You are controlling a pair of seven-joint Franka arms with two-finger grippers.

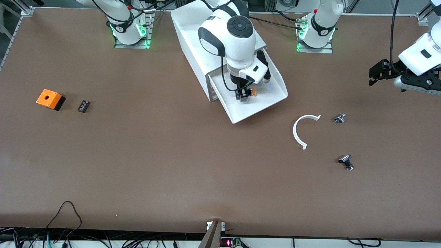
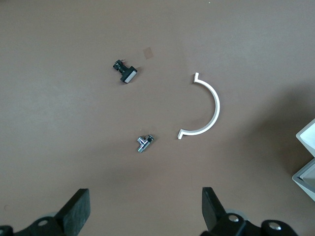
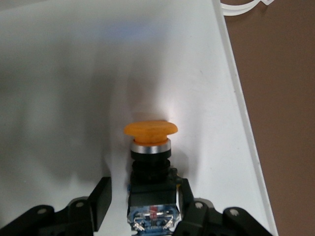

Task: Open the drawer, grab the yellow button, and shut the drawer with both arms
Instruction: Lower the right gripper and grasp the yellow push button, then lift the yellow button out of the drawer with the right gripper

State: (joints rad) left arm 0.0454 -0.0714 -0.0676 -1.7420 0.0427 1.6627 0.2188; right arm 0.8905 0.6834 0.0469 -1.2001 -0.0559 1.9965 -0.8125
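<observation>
The drawer [image 1: 262,103] stands pulled out of the white cabinet [image 1: 193,34]. The button [image 1: 249,92] lies on its side in the drawer, orange cap pointing to the left arm's end. My right gripper [image 1: 245,93] is down in the drawer, open, its fingers on either side of the button's black body. In the right wrist view the button [image 3: 150,129] lies on the white drawer floor [image 3: 74,98]; one finger [image 3: 184,191] touches the body and the other [image 3: 102,194] stands off with a gap. My left gripper [image 1: 372,76] waits open and empty over the table's left-arm end.
A white half ring [image 1: 299,132], a small metal part [image 1: 340,118] and a black part [image 1: 346,162] lie near the left arm's end; they also show below the left gripper [image 2: 144,199]. An orange cube with a hole [image 1: 50,99] and a dark ribbed block [image 1: 83,106] lie toward the right arm's end.
</observation>
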